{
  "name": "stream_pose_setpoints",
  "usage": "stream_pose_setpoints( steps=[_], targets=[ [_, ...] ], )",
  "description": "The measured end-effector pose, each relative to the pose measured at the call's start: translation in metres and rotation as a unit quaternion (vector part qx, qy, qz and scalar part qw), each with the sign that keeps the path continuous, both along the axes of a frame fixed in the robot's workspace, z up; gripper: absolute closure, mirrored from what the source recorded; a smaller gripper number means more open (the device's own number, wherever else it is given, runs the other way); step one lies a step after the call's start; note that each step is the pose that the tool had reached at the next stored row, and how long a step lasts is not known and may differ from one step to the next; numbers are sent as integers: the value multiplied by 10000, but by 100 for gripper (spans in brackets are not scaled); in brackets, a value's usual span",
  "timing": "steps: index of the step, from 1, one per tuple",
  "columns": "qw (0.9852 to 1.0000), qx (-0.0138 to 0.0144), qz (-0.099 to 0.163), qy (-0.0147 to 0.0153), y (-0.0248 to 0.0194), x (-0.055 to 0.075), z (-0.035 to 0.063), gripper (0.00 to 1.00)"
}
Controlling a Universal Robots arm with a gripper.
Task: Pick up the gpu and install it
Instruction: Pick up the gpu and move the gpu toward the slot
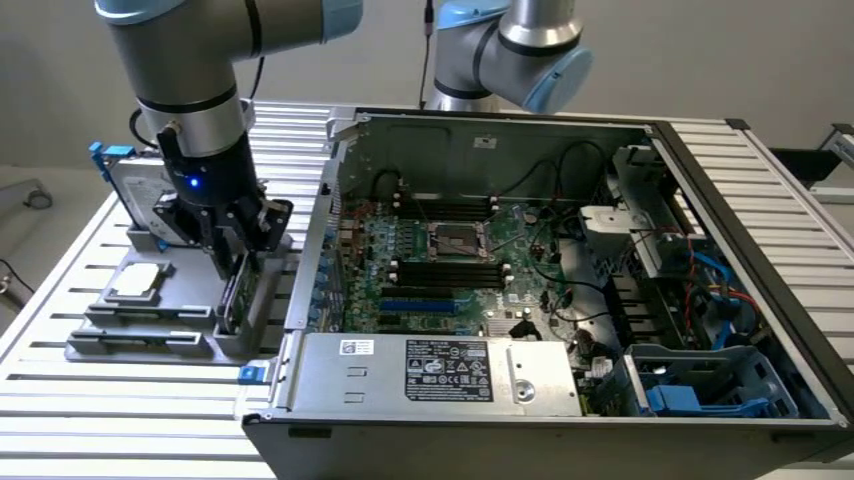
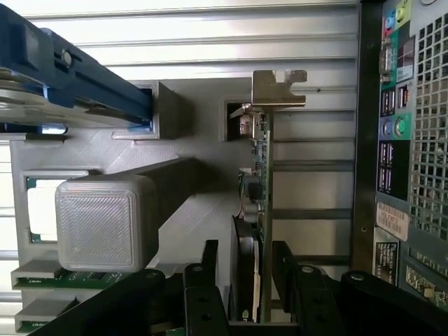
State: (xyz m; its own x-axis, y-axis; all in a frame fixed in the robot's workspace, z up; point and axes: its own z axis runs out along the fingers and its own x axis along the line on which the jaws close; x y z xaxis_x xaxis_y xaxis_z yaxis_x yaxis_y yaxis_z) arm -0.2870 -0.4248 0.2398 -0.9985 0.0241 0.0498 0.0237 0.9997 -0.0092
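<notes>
gpu (image 2: 253,203) (image 1: 231,300) stands on edge in a slot of the grey holder (image 2: 175,133), with its silver bracket (image 2: 278,87) at the end away from the gripper. the holder sits on the slatted table (image 1: 40,400), just beside the open case (image 1: 534,450), on the exterior view's left. gripper (image 2: 245,248) (image 1: 230,255) is down over the card. its 2 fingers (image 2: 201,280) are spread, 1 on each face, not clamped. a hard drive (image 1: 134,190) in a blue frame stands upright in the same holder.
</notes>
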Motion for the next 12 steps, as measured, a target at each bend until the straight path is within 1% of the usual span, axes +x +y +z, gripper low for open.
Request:
stream_pose_setpoints(
  steps=[12],
  targets=[
    [10000, 0, -25, 0, 0, 22, -2, 56]
  ],
)
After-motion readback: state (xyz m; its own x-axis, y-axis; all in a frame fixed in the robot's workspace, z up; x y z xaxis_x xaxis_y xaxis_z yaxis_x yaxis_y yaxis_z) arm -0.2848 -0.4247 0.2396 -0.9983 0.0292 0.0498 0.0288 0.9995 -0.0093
